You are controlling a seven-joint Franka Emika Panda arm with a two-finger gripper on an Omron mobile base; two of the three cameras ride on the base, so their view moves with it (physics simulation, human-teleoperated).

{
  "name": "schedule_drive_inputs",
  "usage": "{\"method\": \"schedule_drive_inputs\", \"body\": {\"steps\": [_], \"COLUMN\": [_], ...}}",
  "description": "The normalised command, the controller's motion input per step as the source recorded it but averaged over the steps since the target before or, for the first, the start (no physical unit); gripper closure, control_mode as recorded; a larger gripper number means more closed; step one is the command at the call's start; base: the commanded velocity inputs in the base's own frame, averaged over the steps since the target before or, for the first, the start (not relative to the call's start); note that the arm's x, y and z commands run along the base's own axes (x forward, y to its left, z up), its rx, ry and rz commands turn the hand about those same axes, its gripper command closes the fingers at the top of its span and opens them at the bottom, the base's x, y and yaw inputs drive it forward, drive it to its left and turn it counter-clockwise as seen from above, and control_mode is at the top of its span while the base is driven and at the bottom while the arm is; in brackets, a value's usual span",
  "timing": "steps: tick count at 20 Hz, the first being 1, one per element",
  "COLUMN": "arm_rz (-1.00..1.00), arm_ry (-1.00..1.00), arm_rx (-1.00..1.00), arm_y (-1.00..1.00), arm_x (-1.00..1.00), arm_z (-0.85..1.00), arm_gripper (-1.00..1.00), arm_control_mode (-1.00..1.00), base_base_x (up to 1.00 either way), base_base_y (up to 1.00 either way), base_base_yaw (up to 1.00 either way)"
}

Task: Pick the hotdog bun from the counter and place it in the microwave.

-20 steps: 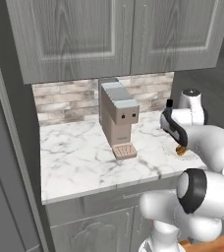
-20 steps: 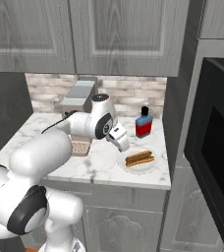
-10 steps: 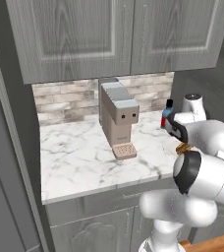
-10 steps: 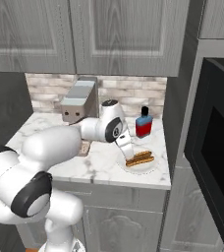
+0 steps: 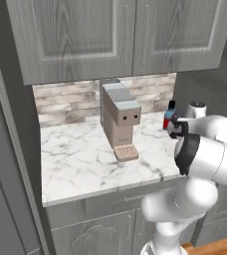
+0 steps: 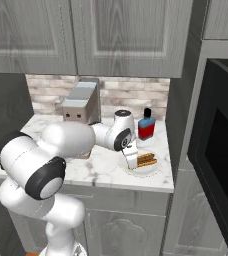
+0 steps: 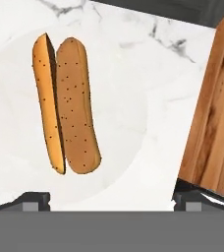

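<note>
- since the earlier frames my arm has shifted slightly and dropped, so the jaws (image 6: 132,159) now hang just above the plate instead of beside it.
- jaws stand wide open and empty, one tip at each bottom corner of the hand view.
- hotdog bun (image 7: 67,103) lies on a white plate (image 7: 128,110) on the tabletop (image 6: 106,167), near its right edge, off to one side of my centreline.
- risk, as i judge it: closing from here could pinch one end and roll the bun off.
- wrist points steeply down, elbow folded low.
- microwave (image 6: 221,145) stands to the right.
</note>
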Motion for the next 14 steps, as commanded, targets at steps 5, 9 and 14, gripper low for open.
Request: {"method": "schedule_drive_inputs", "body": {"steps": [5,9,14], "arm_rz": [0.0,0.0,0.0], "arm_ry": [0.0,0.0,0.0], "arm_rx": [0.01,0.0,0.0], "arm_y": [-0.11,-0.08,-0.02], "arm_x": [0.13,0.2,0.2], "arm_z": [-0.22,-0.1,-0.22], "arm_gripper": [-1.0,-1.0,-1.0], "arm_control_mode": [-1.0,-1.0,-1.0], "base_base_x": [0.0,0.0,0.0], "base_base_y": [0.0,0.0,0.0], "base_base_yaw": [0.0,0.0,0.0]}}
